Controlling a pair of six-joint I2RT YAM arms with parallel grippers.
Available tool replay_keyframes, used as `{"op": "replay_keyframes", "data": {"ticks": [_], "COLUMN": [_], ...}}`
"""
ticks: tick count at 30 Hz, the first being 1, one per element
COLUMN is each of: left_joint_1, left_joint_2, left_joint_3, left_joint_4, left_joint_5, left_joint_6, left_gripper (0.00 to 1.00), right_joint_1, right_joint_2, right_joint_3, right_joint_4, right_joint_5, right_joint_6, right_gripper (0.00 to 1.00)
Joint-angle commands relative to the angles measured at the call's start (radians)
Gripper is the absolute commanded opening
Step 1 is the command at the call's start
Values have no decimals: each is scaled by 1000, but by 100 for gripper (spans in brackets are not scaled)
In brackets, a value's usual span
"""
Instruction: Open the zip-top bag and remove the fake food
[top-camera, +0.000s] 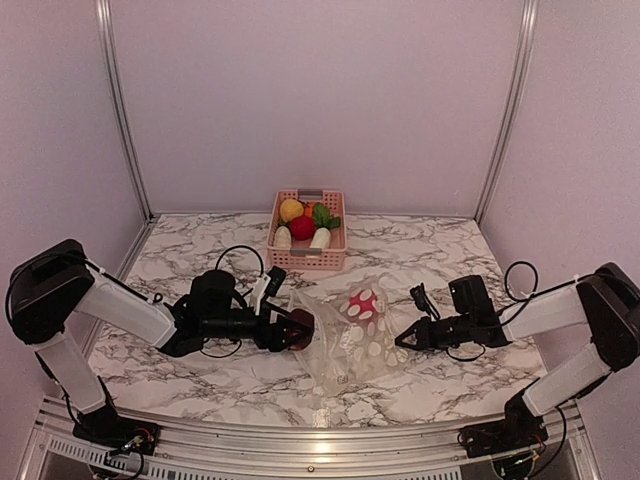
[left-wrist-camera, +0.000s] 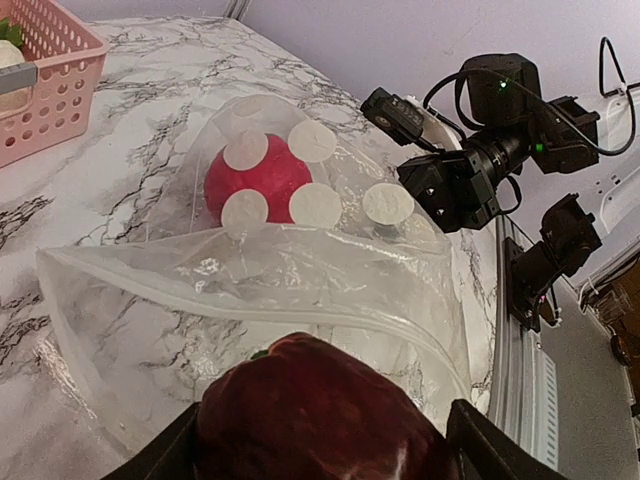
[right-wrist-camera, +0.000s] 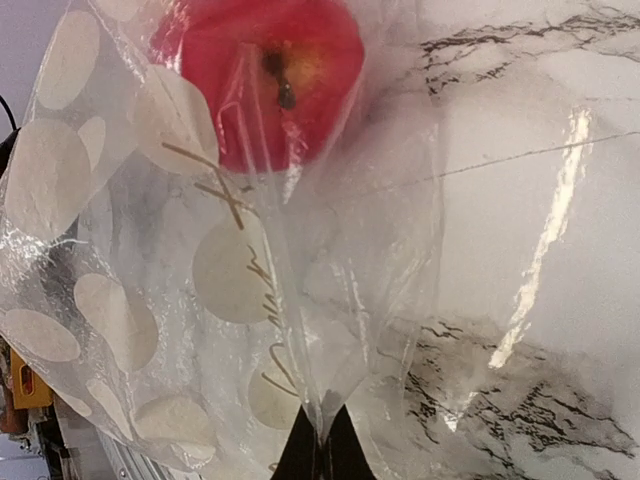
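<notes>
The clear zip-top bag (top-camera: 352, 345) with white dots lies mid-table, its mouth open toward the left. A red apple (top-camera: 362, 303) is still inside it, also seen in the left wrist view (left-wrist-camera: 258, 178) and the right wrist view (right-wrist-camera: 262, 70). My left gripper (top-camera: 296, 329) is shut on a dark red pepper (left-wrist-camera: 325, 415) just outside the bag's mouth (left-wrist-camera: 300, 290). My right gripper (top-camera: 402, 339) is shut on the bag's right edge (right-wrist-camera: 325, 405), pinching the plastic.
A pink slotted basket (top-camera: 307, 258) at the back centre holds several toy foods: yellow, red, green leafy and white pieces. It also shows in the left wrist view (left-wrist-camera: 45, 90). Marble tabletop around; enclosure walls on three sides.
</notes>
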Motion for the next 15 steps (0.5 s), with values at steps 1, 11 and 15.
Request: {"op": "replay_keyframes", "data": {"ticks": [1,11,15], "left_joint_1": [39,141,189], "left_joint_2": [-64,-108,-57], "left_joint_3": [-31,171,317], "left_joint_4": [-52,-280,-374], "left_joint_5": [-5,-138,-209], "left_joint_6": [11,74,116], "left_gripper": [57,59,61], "right_joint_1": [-18,-22,-23], "right_joint_2": [-27,-46,-47], "right_joint_3": [-9,-21,-19], "right_joint_4": [-19,-27,-26], "right_joint_5": [2,3,0], "right_joint_6": [-23,-30,-32], "right_gripper": [0,0,0]}}
